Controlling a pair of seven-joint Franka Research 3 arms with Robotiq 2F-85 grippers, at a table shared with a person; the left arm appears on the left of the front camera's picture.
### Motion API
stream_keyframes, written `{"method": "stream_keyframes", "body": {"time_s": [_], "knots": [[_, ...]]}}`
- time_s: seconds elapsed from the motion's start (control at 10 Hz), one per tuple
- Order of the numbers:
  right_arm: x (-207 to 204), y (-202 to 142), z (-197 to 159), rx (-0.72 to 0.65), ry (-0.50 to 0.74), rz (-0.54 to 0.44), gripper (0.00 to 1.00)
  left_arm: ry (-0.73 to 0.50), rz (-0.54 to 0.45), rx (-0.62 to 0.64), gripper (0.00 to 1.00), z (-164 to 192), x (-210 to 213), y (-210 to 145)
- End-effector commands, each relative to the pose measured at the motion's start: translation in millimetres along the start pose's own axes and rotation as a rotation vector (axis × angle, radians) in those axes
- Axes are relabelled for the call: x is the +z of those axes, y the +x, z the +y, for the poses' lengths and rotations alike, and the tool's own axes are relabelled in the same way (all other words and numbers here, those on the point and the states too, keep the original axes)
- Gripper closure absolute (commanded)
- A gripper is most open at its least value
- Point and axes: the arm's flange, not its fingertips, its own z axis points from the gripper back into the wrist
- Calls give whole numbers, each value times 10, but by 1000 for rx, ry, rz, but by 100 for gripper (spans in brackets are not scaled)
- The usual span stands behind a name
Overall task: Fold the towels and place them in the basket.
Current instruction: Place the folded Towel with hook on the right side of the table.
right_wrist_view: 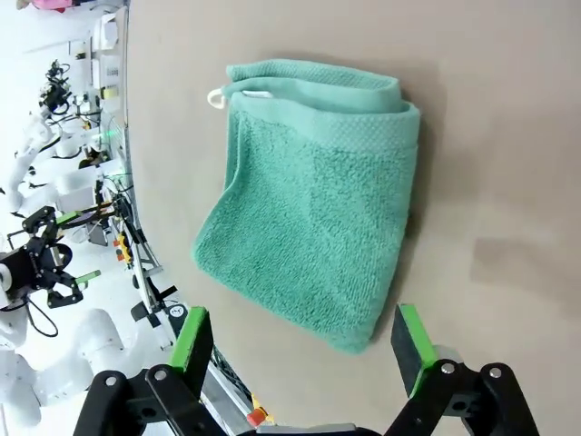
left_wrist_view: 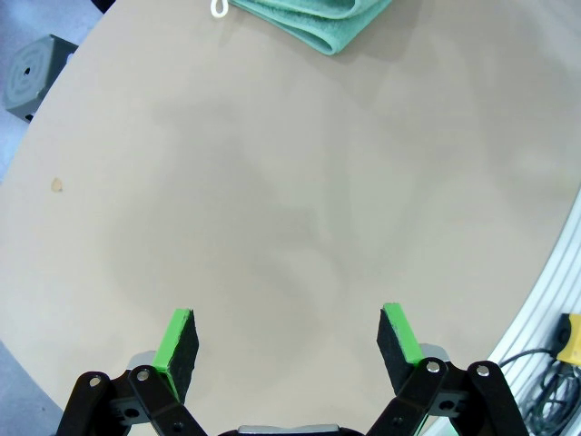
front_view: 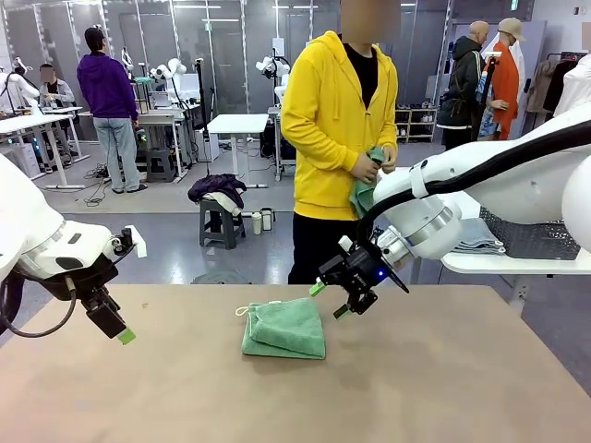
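The right gripper [right_wrist_view: 301,334] hung wide open and empty just above a corner of the folded towel [right_wrist_view: 318,218], which lay flat on the table [front_view: 443,369]. The left gripper [left_wrist_view: 287,331], equally wide, hovered over bare tabletop well apart from that towel, which the top of its wrist view cut off. The right arm hid part of the basket [front_view: 531,235]. The person's hand [front_view: 367,168] partly covered a bunched second towel [front_view: 367,192].
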Motion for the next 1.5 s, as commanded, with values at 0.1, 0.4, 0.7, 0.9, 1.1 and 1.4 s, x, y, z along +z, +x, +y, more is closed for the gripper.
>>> {"method": "stream_keyframes", "body": {"time_s": [0.1,0.4,0.7,0.9,1.1,1.4], "knots": [[-83,110,-114,29,40,-35,0,7,10,13,0,-16,-1,15],[-263,97,-177,36,68,-78,0,7,10,13,0,-16,-1,15],[-439,59,-170,13,60,-139,0,7,10,13,0,-16,-1,15],[-508,60,-181,-6,48,-178,0,7,10,13,0,-16,-1,15],[-609,6,-185,-4,89,-190,0,7,10,13,0,-16,-1,15],[-683,-48,-190,-3,69,-217,71,7,10,13,0,-16,-1,15]]}}
